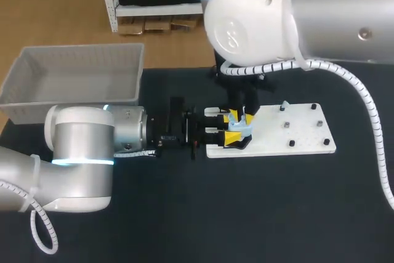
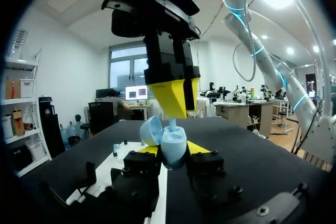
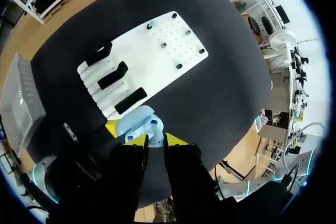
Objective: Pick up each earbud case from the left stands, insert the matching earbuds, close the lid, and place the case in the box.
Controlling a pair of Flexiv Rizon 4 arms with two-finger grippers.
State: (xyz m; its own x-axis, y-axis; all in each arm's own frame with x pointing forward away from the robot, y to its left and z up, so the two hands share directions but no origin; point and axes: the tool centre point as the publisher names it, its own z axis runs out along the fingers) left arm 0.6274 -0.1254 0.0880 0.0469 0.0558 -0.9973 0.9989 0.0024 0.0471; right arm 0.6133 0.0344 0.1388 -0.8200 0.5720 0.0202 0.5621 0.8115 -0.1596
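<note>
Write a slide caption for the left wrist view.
Left tool grips an open pale-blue earbud case; the right tool hangs directly above it.

No lettering, number, label or sign can be read in any view. The round joint housing [image 1: 246, 26] of the right arm carries a faint raised mark, too indistinct to make out.

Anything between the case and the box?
The right hand sits directly above the open case, which the left hand holds. Toward the box, only the left arm itself lies between; nothing else visible.
</note>
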